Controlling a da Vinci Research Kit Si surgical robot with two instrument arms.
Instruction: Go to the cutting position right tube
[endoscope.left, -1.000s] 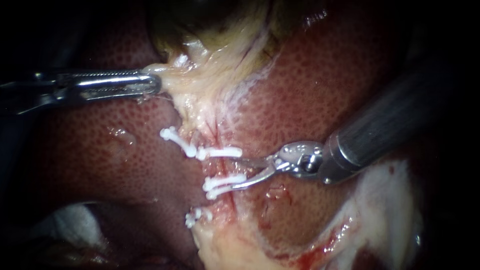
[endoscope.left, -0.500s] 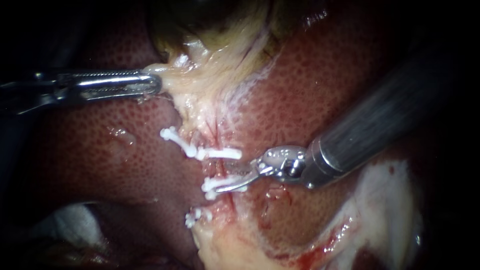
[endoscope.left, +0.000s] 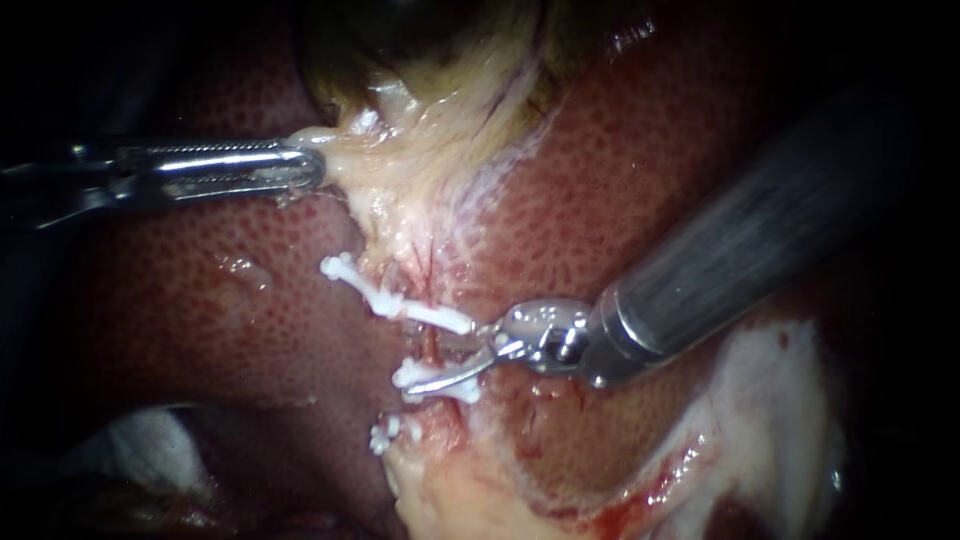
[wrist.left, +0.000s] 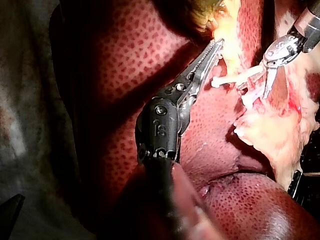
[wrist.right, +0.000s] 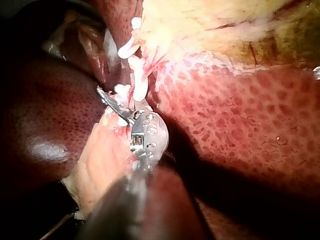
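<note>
My left instrument (endoscope.left: 303, 168) comes in level from the left, jaws shut on pale gallbladder tissue (endoscope.left: 400, 150) and holding it taut; the left wrist view shows the same grip (wrist.left: 216, 49). My right instrument (endoscope.left: 440, 362) enters from the upper right. Its two thin blades stand open astride the reddish right tube (endoscope.left: 432, 345), between the upper white clip (endoscope.left: 435, 316) and the middle white clip (endoscope.left: 440, 388). The lower blade lies along the middle clip. From the left wrist camera the blades (wrist.left: 260, 80) show a gap. In the right wrist view the tips (wrist.right: 112, 104) sit beside the clips (wrist.right: 137, 82).
Dark red mottled liver (endoscope.left: 640, 170) surrounds the site. Another white clip (endoscope.left: 350, 275) sits on the tube to the left, and a third lower one (endoscope.left: 390, 432) lies near pale fatty tissue (endoscope.left: 450, 490). White gauze (endoscope.left: 150, 450) shows at the lower left.
My right instrument has advanced leftwards, bringing its open blades around the tube between the clips. The middle clip has shifted slightly left. The left instrument has held still.
</note>
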